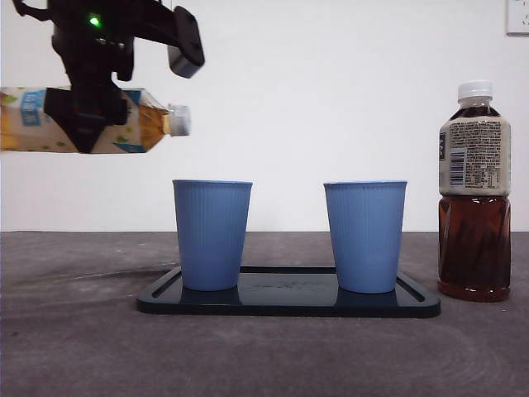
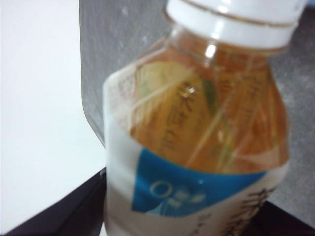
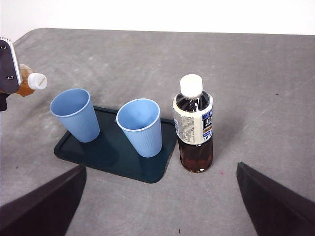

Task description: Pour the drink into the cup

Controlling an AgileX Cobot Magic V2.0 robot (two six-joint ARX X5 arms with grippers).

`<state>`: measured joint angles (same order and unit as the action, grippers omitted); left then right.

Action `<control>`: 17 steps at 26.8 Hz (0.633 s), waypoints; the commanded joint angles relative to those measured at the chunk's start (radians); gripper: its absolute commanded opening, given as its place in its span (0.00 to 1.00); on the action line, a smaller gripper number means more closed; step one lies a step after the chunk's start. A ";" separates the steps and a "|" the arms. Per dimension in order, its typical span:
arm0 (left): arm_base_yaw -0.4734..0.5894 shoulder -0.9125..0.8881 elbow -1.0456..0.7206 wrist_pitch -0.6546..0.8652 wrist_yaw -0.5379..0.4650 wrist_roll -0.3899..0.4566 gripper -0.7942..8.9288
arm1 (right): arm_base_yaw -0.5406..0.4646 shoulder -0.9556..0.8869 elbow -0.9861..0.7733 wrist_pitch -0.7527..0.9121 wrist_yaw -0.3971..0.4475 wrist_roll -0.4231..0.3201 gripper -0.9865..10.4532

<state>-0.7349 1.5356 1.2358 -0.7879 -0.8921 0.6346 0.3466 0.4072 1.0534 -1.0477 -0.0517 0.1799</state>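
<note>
A plain white wall stands behind a grey, mottled desk point(image 1: 74, 347), with the corner of a wall socket at the upper edge of the front view. In that view a dark tray point(image 1: 289, 296) lies on the desk carrying two upright blue ribbed cups, one point(image 1: 212, 235) nearer the held bottle and the other point(image 1: 364, 236) nearer a dark tea bottle point(image 1: 474, 192) that stands capped on the desk just beside the tray. High at the side, the left tool point(image 1: 85, 107) hangs from a black arm and is clamped on a light tea bottle point(image 1: 145, 121), which lies level in the air, its white cap on, the capped end short of and above the near cup. The left wrist view adds what the front cannot: amber liquid seen close through the clear shoulder, a blue and white label, and the grey desk far below, all blurred. The right wrist view looks down from a distance, showing both cups empty inside; the right tool point(image 3: 160, 196) hovers well clear of the desk with its jaws wide apart, holding nothing.
</note>
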 commanded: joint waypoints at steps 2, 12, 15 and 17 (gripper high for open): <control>-0.028 0.036 0.033 0.023 -0.051 0.035 0.33 | 0.005 0.002 0.016 -0.001 0.003 -0.012 0.51; -0.035 0.093 0.033 0.065 -0.188 0.043 0.33 | 0.005 0.002 0.016 -0.028 0.002 -0.011 0.51; -0.039 0.101 0.033 0.064 -0.190 0.043 0.33 | 0.005 0.002 0.016 -0.031 0.003 -0.012 0.51; -0.044 0.101 0.033 0.067 -0.190 0.042 0.33 | 0.005 0.002 0.016 -0.031 0.003 -0.012 0.51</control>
<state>-0.7639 1.6253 1.2373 -0.7361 -1.0485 0.6682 0.3466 0.4072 1.0534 -1.0863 -0.0517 0.1799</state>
